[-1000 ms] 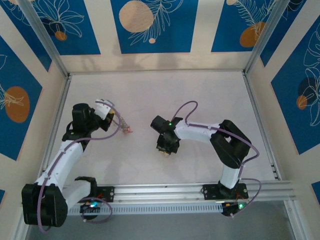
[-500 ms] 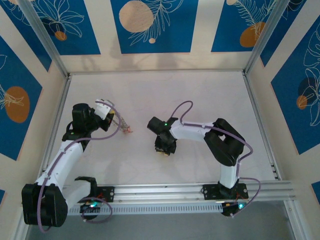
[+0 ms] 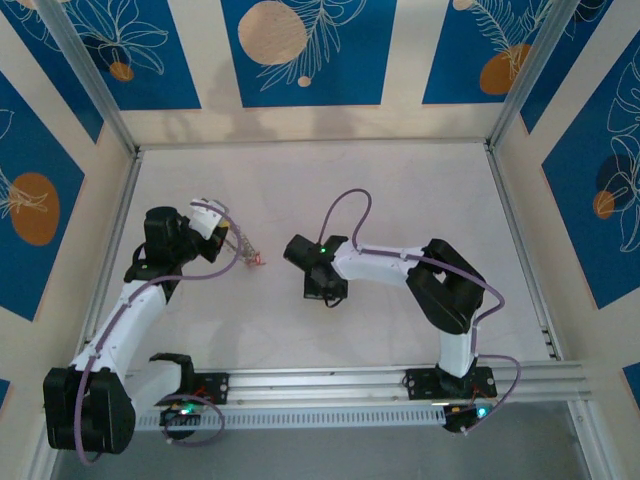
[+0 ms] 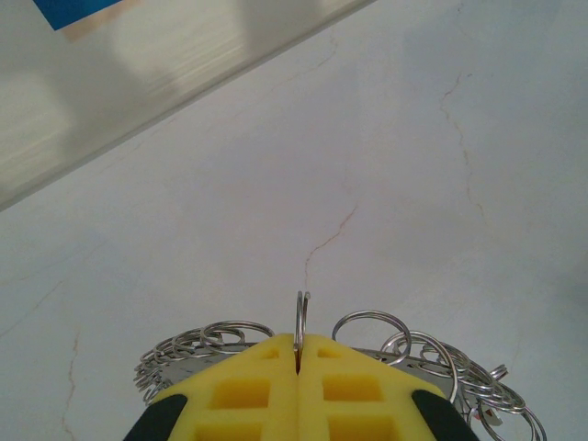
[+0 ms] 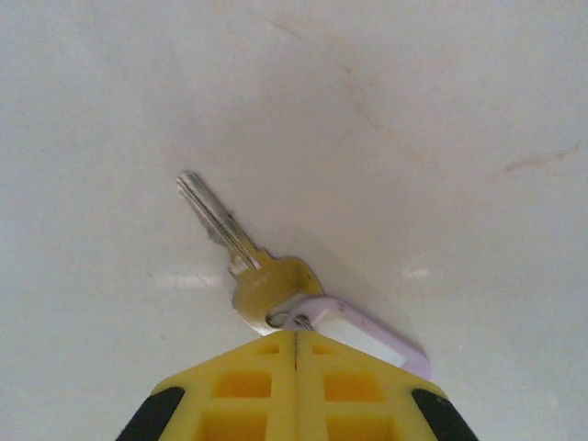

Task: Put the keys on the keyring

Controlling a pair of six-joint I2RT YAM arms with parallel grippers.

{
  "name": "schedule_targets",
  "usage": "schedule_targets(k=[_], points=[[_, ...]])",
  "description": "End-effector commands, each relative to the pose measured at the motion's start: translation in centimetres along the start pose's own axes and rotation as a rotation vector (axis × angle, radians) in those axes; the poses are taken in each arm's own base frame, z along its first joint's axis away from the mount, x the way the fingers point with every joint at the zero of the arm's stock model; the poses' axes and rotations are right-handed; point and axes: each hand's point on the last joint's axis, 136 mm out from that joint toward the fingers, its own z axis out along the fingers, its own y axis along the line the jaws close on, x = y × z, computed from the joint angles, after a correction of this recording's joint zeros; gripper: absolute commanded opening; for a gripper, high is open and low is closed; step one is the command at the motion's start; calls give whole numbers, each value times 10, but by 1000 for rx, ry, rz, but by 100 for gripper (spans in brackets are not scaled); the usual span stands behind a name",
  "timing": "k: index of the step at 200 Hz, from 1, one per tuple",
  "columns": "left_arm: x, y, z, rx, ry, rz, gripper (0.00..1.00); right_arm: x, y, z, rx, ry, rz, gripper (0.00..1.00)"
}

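My left gripper (image 4: pixel 299 356) is shut on one upright steel ring (image 4: pixel 300 317) of the keyring (image 4: pixel 367 323), a silvery cluster of small rings spreading to both sides behind the yellow fingers. In the top view that gripper (image 3: pixel 233 240) holds the keyring (image 3: pixel 246 250) well above the table at the left, with a small red piece (image 3: pixel 259 261) at its far end. My right gripper (image 5: pixel 295 340) is shut at the head of a brass key (image 5: pixel 262 280) with a lilac tag (image 5: pixel 367 335); the small link joining them runs into the seam of the jaws. The key's blade points away to the upper left over the table.
The white tabletop (image 3: pixel 400 200) has fine cracks and is fenced by a metal frame (image 3: pixel 115 260) with blue patterned panels behind. Both arms' bases sit on the rail (image 3: pixel 330 382) at the near edge. The right gripper (image 3: pixel 329 296) is mid-table, a short way right of the keyring.
The right arm has swung its wrist a little left and towards the back, and its jaws have closed at the key's head. The left arm and keyring have not moved.
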Motion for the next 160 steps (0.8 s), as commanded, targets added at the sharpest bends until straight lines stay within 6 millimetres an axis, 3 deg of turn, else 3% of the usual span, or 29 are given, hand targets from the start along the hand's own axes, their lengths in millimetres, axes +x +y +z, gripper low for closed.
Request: schedule_targets(k=[1, 32, 54, 85, 160], points=[[-6, 2, -5, -2, -30, 6, 0, -10, 3, -1, -5, -46, -92, 0], [-7, 2, -5, -1, -33, 4, 0, -8, 0, -3, -73, 16, -42, 0], [-7, 1, -6, 0, -35, 7, 0, 2, -6, -7, -117, 110, 93, 15], [-7, 1, -5, 1, -34, 6, 0, 7, -8, -10, -184, 152, 172, 23], [-6, 2, -4, 1, -31, 4, 0, 16, -3, 3, -264, 223, 226, 24]])
